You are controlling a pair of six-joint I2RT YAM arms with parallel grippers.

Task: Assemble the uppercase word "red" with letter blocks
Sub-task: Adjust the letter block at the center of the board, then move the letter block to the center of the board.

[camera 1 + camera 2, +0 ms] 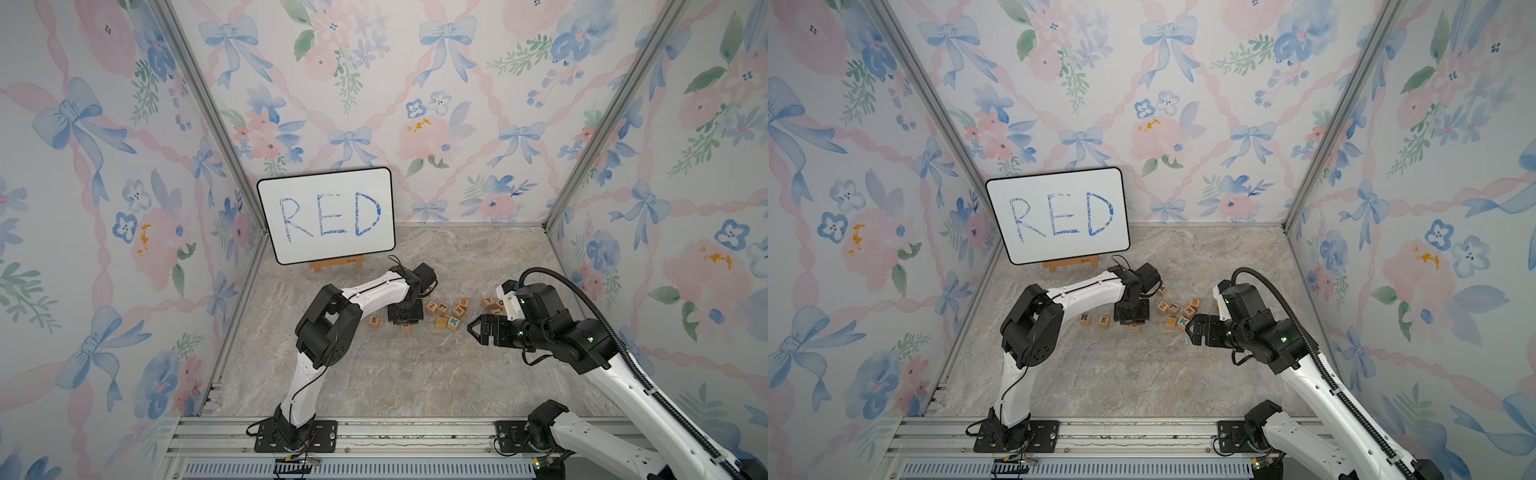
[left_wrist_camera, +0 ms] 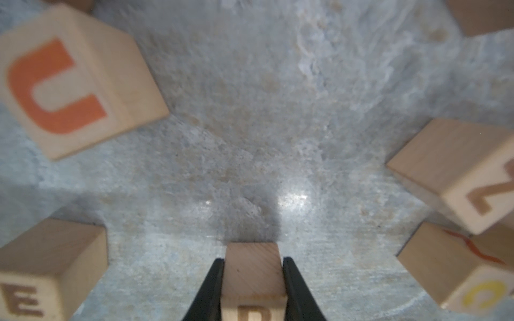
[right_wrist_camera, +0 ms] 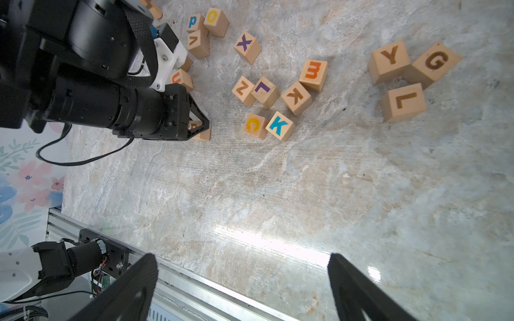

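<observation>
The left gripper is clamped on the D block; the right gripper stands wide apart, holding nothing.

The clamped block's letter is cropped in the left wrist view and half hidden in the right one, so D is likely rather than certain. It is down at the desk, in line with the R block and E block: R and E side by side, the D block near E on its far side from R, not touching. The U block and Z block lie close by. The right gripper hangs above bare desk near the blue K block.
</observation>
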